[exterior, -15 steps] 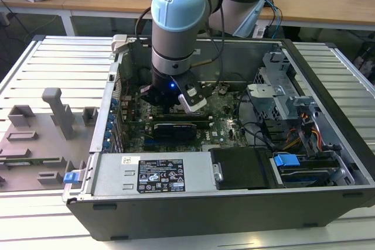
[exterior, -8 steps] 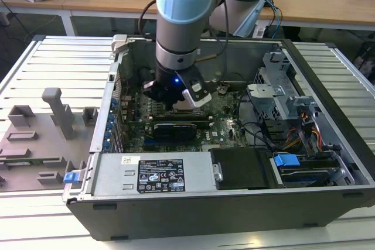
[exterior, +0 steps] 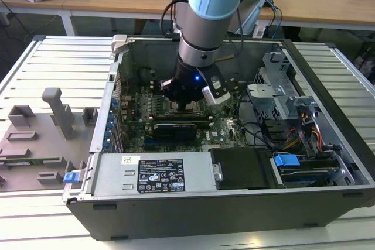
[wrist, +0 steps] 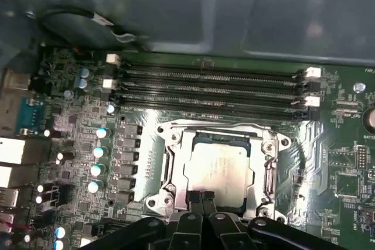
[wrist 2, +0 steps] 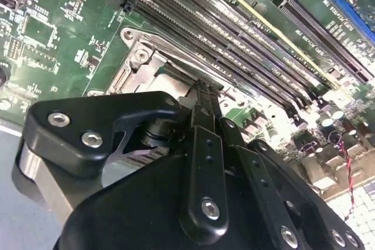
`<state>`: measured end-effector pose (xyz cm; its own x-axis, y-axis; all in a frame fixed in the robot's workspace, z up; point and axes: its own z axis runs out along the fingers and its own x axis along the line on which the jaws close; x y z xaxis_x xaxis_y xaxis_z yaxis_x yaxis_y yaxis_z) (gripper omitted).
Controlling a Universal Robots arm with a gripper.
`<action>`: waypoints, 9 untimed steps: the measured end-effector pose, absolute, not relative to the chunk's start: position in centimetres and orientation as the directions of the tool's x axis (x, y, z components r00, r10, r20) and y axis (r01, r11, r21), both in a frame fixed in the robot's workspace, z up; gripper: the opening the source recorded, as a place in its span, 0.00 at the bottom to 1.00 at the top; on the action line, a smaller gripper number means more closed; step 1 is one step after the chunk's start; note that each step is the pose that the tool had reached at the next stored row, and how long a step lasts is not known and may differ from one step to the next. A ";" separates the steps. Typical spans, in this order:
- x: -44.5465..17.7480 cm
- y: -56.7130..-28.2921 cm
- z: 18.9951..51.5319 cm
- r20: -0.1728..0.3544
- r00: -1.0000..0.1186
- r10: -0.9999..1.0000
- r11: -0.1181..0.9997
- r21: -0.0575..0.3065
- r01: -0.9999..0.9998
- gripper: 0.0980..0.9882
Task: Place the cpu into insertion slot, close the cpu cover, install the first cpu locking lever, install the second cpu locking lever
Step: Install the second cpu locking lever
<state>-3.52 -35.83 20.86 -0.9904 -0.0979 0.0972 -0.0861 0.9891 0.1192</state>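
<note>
Now, the scene line by line:

Arm: is reaching down from above into the open computer case, which is lying on its side on the ribbed metal worktop in the exterior view.

Tool: is hanging low over the motherboard, right at the edge of the socket. In both wrist views its two slim black fingertips are lying pressed together with no gap between them and nothing held.

Cpu: is sitting flat in the insertion slot, its dull silver top showing through the square window in the first wrist view. The fingertips are touching down at, or just above, its near edge; which of the two I cannot tell.

Cpu cover: is lying down flat around the chip, its silvery frame bordering the chip on all sides.

Locking levers: thin metal rods are running along the socket edges, but whether they are latched I cannot tell.

Memory slots: long black rows are lying just beside the socket, on the side away from the tool.

Power supply: is sitting along the near wall of the case in the exterior view.

Grey fixture: is resting on the worktop at the exterior view's left, right beside the case.
</note>
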 end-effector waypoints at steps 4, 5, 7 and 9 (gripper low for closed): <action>-3.5 -33.6 21.3 0.105 -0.990 -0.089 0.996 0.036 -0.086 0.01; -3.5 -33.5 21.7 0.105 -0.990 -0.089 0.996 0.036 -0.086 0.01; -3.5 -33.4 23.6 0.105 -0.990 -0.089 0.996 0.036 -0.086 0.01; -3.5 -33.4 25.0 0.105 -0.990 -0.089 0.996 0.036 -0.086 0.01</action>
